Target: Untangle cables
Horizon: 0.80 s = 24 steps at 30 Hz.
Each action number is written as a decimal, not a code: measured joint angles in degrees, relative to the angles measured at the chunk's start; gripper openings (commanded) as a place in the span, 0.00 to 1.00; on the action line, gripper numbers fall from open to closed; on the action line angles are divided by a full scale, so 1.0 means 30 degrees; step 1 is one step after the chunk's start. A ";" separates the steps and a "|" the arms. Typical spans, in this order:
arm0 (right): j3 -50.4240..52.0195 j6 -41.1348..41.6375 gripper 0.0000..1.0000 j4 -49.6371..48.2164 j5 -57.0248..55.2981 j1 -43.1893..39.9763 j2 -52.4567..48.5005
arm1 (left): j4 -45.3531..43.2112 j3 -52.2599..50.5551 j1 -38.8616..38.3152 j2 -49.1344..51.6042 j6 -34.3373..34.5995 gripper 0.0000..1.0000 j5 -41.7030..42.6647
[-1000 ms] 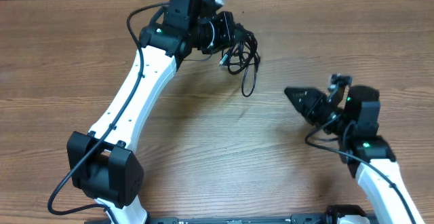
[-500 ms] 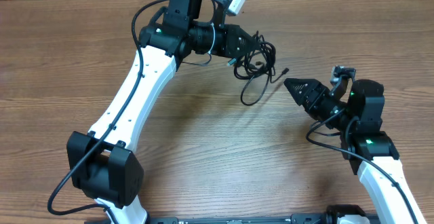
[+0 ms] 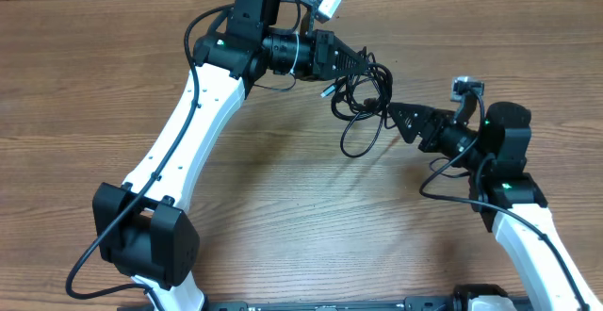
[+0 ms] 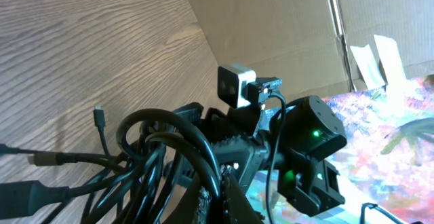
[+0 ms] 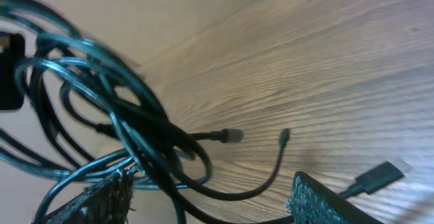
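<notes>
left claw (image 3: 356, 63): pinched on the cables (image 3: 363, 94); its fingertips are buried in the knot and hard to make out from overhead or wrist. right claw (image 3: 397, 115): spread, pads (image 5: 95, 200) wide apart, strands crossing between them and over one pad; contact unclear. cables: one tangled bundle hanging from the left claw over the table (image 3: 283, 207), between the two claws, one loop drooping lowest. strand count unreadable in the knot; loops cut off at the right wrist frame edge. plug ends counted: at least four, among them round tip (image 5: 232, 136), small tip (image 5: 285, 137), flat plug (image 5: 380, 176).
</notes>
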<state>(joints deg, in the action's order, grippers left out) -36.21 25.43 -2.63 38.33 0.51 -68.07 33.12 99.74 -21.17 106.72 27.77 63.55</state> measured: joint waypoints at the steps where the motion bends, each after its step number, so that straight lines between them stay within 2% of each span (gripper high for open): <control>1: 0.0000 -0.0175 0.72 -0.0073 0.0124 0.0087 -0.0073 | -0.0007 0.0000 -0.0044 0.0000 0.0160 0.04 0.0000; 4: 0.0000 -0.1851 0.78 -0.0189 0.0699 0.0918 -0.0335 | -0.0058 0.0000 -0.0262 0.0000 0.0670 0.04 0.0044; 7: 0.0000 -0.3541 0.75 -0.0255 0.0976 0.1778 -0.0342 | -0.0058 0.0000 -0.0459 0.0000 0.1209 0.04 0.0058; 10: 0.0000 -0.5013 0.57 -0.0277 0.1071 0.2222 -0.0357 | -0.0080 0.0000 -0.0546 0.0000 0.1596 0.04 0.0109; 11: 0.0000 -0.5537 0.47 -0.0284 0.1093 0.2237 -0.0379 | -0.0102 0.0000 -0.0546 0.0000 0.1727 0.04 0.0117; 13: 0.0000 -0.6244 0.34 -0.0284 0.1100 0.2229 -0.0495 | -0.0138 0.0000 -0.0546 0.0000 0.1829 0.04 0.0117; 15: 0.0000 -0.6768 0.16 -0.0255 0.1078 0.2237 -0.0619 | -0.0233 0.0000 -0.0539 0.0000 0.1960 0.04 0.0117; 16: 0.0000 -0.6812 0.04 -0.0240 0.1107 0.2237 -0.0656 | -0.0357 0.0000 -0.0539 0.0000 0.2025 0.04 0.0117; 24: 0.0000 -0.7147 0.04 0.0044 0.1173 0.2229 -0.0663 | -0.1217 0.0000 -0.0539 -0.0007 0.2280 0.04 -0.0211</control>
<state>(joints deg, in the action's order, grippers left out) -36.21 3.99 -2.50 41.85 7.20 -70.06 29.47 99.74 -22.79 106.69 34.61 62.92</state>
